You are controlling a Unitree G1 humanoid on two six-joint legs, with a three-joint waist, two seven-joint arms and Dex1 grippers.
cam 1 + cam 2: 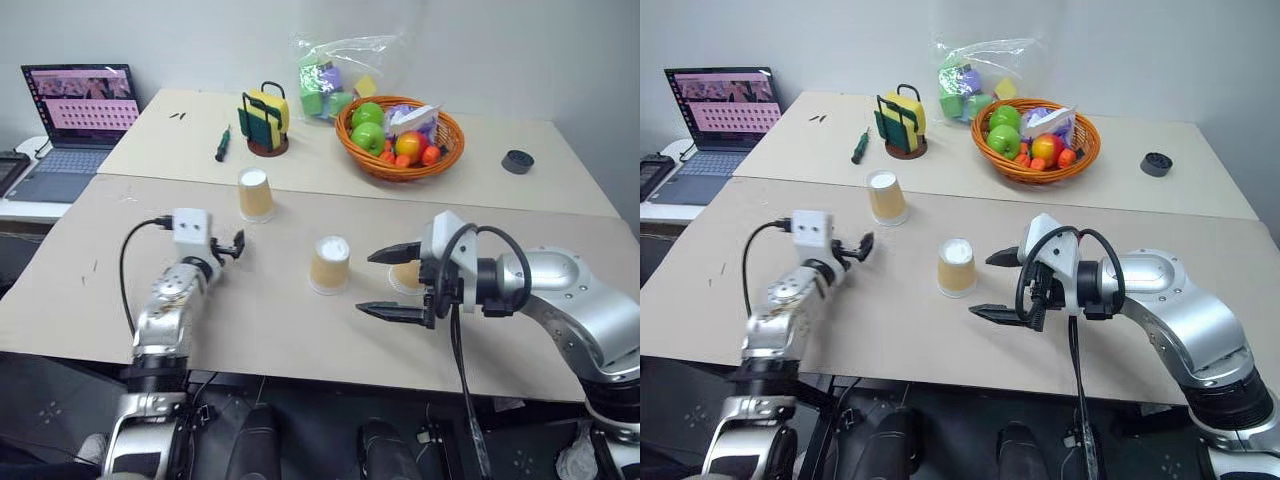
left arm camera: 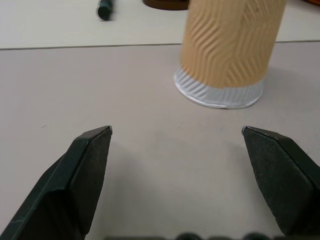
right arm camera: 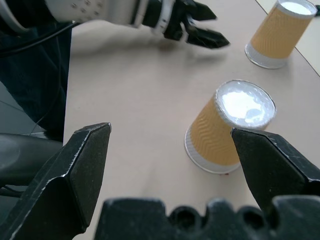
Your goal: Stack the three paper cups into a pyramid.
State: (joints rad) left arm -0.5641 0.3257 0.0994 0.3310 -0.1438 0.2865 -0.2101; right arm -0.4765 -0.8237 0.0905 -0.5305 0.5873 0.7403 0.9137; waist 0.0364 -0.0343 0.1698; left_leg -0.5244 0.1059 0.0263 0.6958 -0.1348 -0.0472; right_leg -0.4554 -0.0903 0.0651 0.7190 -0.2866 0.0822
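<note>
Three tan ribbed paper cups stand upside down on the near table. One cup is farthest back, and my left gripper lies open and level just short of it, pointing at it; the left wrist view has this cup ahead of the open fingertips, apart from them. A second cup stands mid-table. My right gripper is open to the right of it, pointing left, and this cup lies ahead of its fingers. A third cup is partly hidden behind the right gripper. No cup rests on another.
On the far table are a wicker fruit basket, a sponge caddy, a plastic bag of coloured blocks, a green pen and a black cap. A laptop sits far left.
</note>
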